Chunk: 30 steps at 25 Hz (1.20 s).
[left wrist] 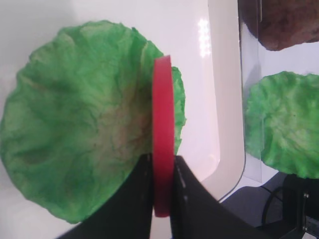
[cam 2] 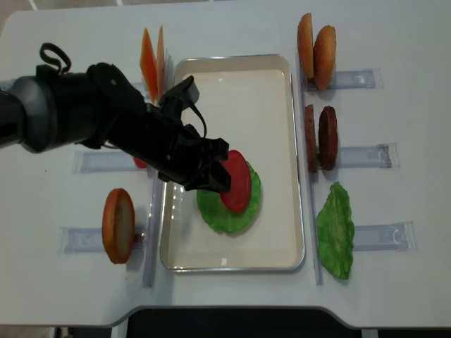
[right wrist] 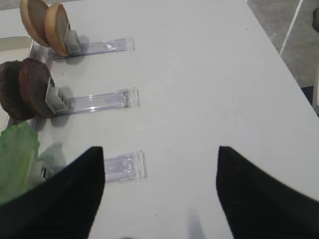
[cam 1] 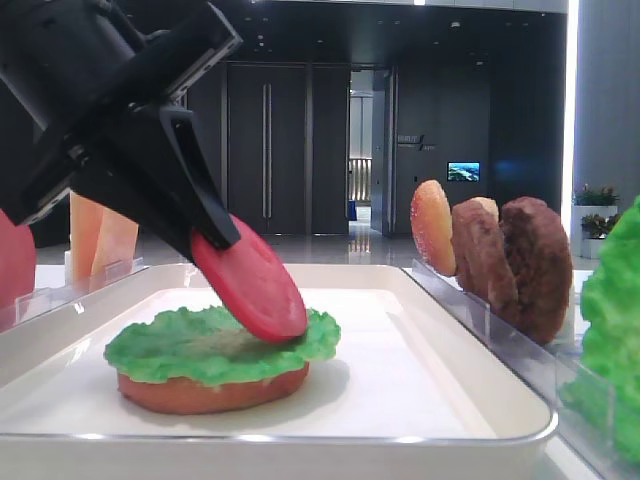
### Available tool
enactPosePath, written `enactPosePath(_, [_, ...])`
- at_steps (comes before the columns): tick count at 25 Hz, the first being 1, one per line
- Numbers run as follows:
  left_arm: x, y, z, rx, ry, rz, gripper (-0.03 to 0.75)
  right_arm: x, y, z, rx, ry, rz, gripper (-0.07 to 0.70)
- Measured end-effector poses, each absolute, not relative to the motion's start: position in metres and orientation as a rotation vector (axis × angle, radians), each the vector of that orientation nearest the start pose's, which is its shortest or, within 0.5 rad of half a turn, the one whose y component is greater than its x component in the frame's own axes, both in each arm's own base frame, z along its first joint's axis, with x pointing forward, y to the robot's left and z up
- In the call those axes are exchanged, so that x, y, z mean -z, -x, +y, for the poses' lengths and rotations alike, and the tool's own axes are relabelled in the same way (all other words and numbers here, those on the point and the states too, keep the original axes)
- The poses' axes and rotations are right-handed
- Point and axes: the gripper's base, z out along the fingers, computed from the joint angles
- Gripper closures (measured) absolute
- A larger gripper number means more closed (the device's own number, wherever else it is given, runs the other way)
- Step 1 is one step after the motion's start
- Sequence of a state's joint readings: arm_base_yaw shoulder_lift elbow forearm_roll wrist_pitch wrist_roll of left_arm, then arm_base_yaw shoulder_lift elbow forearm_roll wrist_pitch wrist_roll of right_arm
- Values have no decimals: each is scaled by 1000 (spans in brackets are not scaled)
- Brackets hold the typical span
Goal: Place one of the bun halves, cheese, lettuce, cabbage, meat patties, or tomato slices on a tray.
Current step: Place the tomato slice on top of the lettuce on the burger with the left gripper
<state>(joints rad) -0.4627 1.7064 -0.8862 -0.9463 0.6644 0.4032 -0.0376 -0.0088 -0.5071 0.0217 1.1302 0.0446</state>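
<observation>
Bright, even overhead light; soft shadows fall beneath the lettuce [cam 1: 222, 345]. Glare streaks the glossy tray [left wrist: 227, 99] rim. Close to the wrist cameras, the black fingers [right wrist: 60, 199] blur.

The left hand [cam 2: 215, 172] reaches in from the left, angled downward, fingers clamped together; the right hand [right wrist: 159, 194] hangs with fingers spread.

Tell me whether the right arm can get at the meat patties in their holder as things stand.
Probably yes. The right end effector hangs open over bare table beside the holders, and the meat patties stand upright in their clear rack with nothing between. The left end effector is busy over the tray, holding a tomato slice.
</observation>
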Motion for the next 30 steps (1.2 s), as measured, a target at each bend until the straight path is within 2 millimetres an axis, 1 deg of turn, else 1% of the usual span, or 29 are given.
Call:
enactPosePath(15, [-173, -256, -178, 932, -211, 2853, 661, -274, 10, 2, -30, -84, 2096, 174])
enactPosePath(18, [-173, -255, -177, 915, -214, 2862, 635, -274, 10, 2, -30, -84, 2096, 174])
enactPosePath(21, [-172, -255, -176, 899, -209, 2872, 563, -274, 10, 2, -30, -84, 2096, 174])
enactPosePath(27, [-172, -255, -176, 888, -217, 2876, 323, -274, 10, 2, -30, -84, 2096, 174])
enactPosePath(30, [-171, -255, -175, 881, -209, 2884, 237, -274, 10, 2, -30, -84, 2096, 174])
